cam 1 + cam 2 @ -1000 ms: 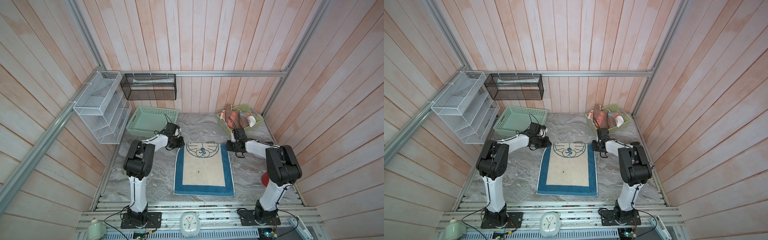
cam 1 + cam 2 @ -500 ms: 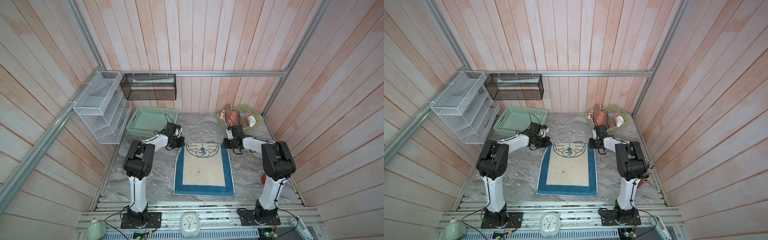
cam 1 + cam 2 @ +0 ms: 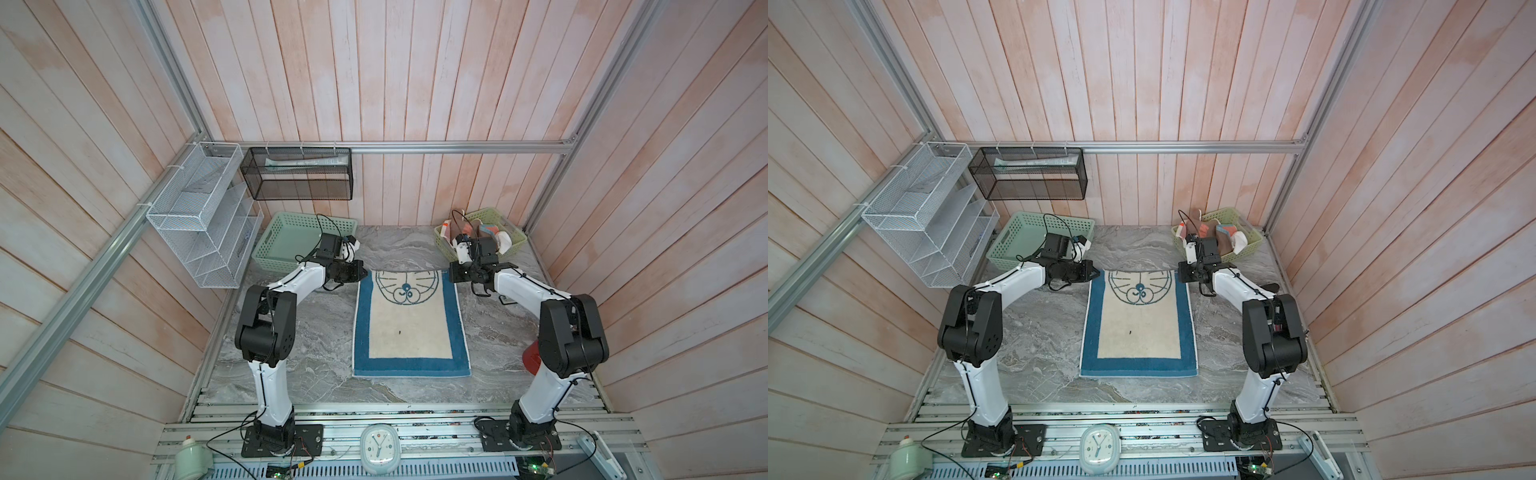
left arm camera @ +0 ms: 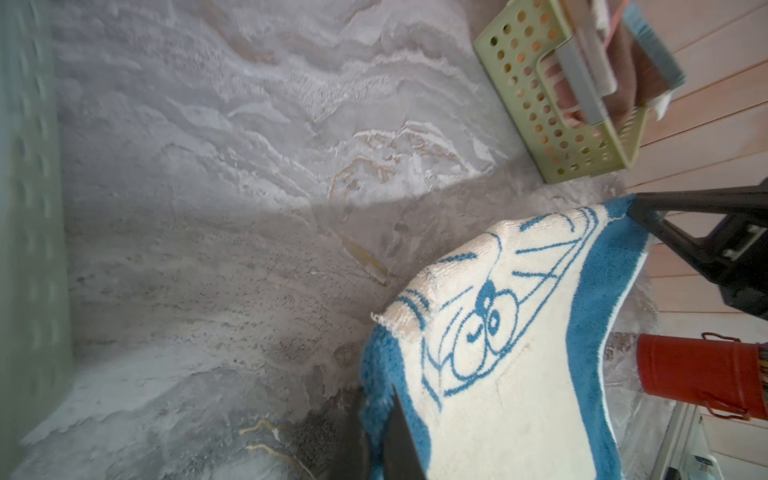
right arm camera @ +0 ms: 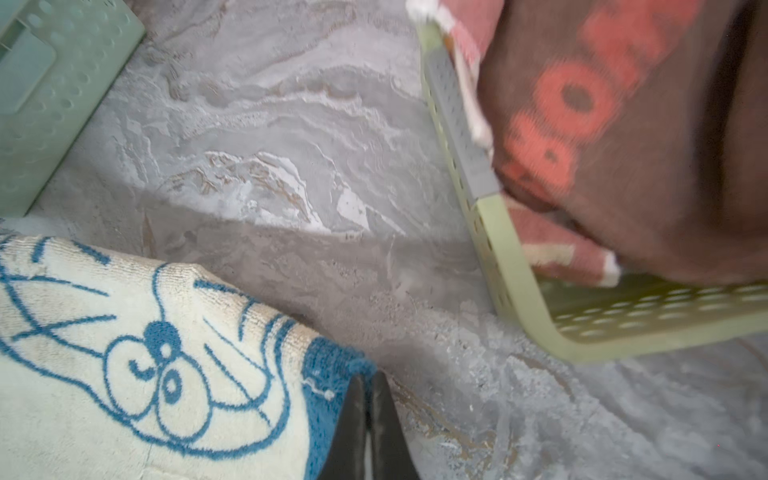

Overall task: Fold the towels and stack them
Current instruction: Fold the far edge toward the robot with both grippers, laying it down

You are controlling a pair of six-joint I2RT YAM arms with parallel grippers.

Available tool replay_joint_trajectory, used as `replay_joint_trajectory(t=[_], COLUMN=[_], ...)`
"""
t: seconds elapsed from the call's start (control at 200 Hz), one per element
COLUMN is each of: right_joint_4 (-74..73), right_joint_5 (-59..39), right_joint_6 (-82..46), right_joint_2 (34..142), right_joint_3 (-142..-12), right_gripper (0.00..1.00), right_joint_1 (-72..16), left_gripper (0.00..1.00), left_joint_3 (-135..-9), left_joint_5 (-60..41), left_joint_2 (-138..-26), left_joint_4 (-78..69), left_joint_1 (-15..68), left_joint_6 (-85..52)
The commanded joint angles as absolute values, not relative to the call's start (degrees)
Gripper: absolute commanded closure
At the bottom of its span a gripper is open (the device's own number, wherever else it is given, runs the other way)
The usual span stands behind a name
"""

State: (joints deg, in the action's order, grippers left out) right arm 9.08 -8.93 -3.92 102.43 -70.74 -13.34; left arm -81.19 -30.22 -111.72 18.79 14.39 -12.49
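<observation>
**A:** how're the cams set?
**B:** both top views look steeply down from up front, counter (image 3: 322, 340) mid-frame. wrist cams sit low over it, both sharing the cartoon-face towel (image 4: 519, 395) end.

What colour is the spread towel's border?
Blue; the towel is cream inside it. Shows best in a top view.

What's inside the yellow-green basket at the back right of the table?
Crumpled towels fill the yellow-green basket: a brown towel with coral letters, a striped towel, a white towel. The basket floor and anything beneath them are covered.
</observation>
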Motion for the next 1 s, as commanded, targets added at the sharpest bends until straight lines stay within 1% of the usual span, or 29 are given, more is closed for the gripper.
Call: replay_joint_trajectory(t=[0.0,0.155,0.325,0.41,0.535,0.735,0.755,0.78,0.81,0.82,0.83,0.86,0.885,0.93,0.995], right_joint_4=[10.4,9.7,5.0,5.5,6.6,7.8,8.5,9.6,11.0,11.3,12.1,13.8,15.2,17.4,19.7], right_joint_5=[-8.8,-10.8,-12.9,-15.2,-16.7,-18.8,-18.9,-19.0,-18.7,-18.6,-18.6,-18.7,-18.9,-18.7,-18.1], right_joint_6=[-0.2,-0.3,-3.3,-4.3,-8.8,-16.5,-17.0,-17.8,-18.9,-19.1,-19.5,-20.6,-21.3,-23.1,-25.7], right_joint_2=[100.9,96.5,90.1,88.4,84.8,73.4,72.1,70.6,68.9,68.6,67.7,66.2,64.5,62.1,58.8], right_joint_3=[-72.2,-68.4,-57.2,-53.5,-47.8,-38.2,-37.5,-36.8,-36.0,-36.0,-35.6,-35.2,-34.7,-34.0,-33.3], right_gripper=[1.0,1.0,1.0,1.0,1.0,1.0,0.99,0.95,0.84,0.82,0.77,0.71,0.68,0.64,0.61], right_joint_1=[-13.2,-13.2,-13.1,-13.2,-13.2,-13.2,-13.2,-13.2,-13.2,-13.2,-13.2,-13.3,-13.3,-13.3,-13.3], left_gripper=[1.0,1.0,1.0,1.0,1.0,1.0,0.97,0.91,0.8,0.77,0.74,0.69,0.65,0.59,0.57], left_joint_3=[-82.7,-77.5,-65.6,-59.5,-50.6,-36.6,-35.5,-34.2,-32.6,-32.1,-31.6,-30.1,-28.9,-26.9,-24.4], left_joint_5=[-32.5,-32.7,-32.7,-32.8,-32.1,-30.8,-30.5,-30.1,-29.6,-29.4,-29.2,-28.8,-28.4,-27.2,-25.5], left_joint_2=[-109.2,-103.4,-95.0,-91.7,-86.6,-76.7,-75.7,-74.3,-72.6,-72.0,-71.3,-69.3,-67.6,-64.3,-59.8], left_joint_4=[18.6,15.5,9.6,6.8,3.2,-3.1,-3.4,-3.5,-3.5,-3.5,-3.4,-3.3,-2.8,-1.9,-0.3], left_joint_1=[14.5,14.6,15.6,15.9,16.4,17.0,17.1,17.4,17.8,17.8,18.0,18.2,18.4,18.5,18.5], left_joint_6=[-10.8,-11.3,-12.2,-12.4,-12.8,-15.1,-15.3,-15.8,-16.3,-16.5,-16.6,-17.2,-17.7,-19.1,-21.1])
